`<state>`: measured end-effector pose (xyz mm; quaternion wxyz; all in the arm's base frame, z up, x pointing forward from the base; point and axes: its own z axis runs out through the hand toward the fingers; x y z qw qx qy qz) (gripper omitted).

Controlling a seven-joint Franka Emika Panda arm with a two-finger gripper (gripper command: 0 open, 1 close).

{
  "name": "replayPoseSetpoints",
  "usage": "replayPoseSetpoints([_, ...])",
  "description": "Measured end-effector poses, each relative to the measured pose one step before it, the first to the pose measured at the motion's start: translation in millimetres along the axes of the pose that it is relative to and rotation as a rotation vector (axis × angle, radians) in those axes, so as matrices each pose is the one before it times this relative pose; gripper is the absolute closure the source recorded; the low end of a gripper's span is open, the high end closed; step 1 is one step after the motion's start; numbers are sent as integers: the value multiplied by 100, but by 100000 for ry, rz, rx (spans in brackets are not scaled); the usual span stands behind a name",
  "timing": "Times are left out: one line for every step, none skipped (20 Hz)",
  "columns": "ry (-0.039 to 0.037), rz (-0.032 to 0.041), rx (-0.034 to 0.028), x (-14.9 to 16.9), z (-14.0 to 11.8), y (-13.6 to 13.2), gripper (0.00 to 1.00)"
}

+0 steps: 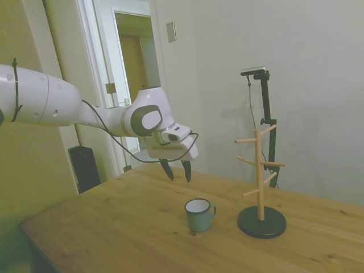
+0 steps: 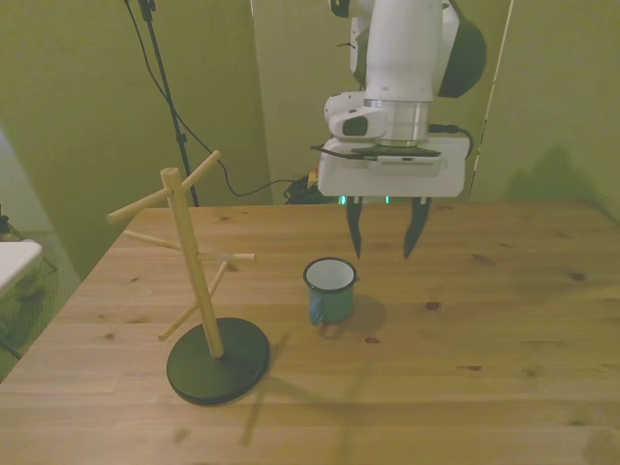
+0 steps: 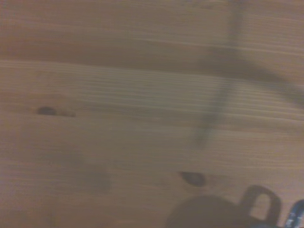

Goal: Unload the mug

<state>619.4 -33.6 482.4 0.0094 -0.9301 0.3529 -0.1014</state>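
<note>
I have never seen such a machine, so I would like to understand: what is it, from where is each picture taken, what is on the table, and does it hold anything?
It is a white robot arm. At its end is a hand with two dark fingers, open and holding nothing.

One picture is taken from the side of the table, one from across the table, and one from a small camera on the arm's wrist, close and blurred.

On the wooden table stands a mug, upright, its handle toward the front camera. Beside it, apart, on the front view's left, is a wooden peg stand on a dark round base; its pegs are bare. The hand hangs above the table, just behind the mug. The wrist view shows mostly wood grain, with the mug's dark shape at the edge.
</note>
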Motion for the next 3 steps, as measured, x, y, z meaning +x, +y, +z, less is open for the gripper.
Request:
replayPoseSetpoints([-1534,-1495,-799,-398,131,-896,0])
replayPoseSetpoints([-1644,-1719,-909,-373,87,-981,0])
replayPoseSetpoints([-1665,-1646,-977,-263,48,-896,0])
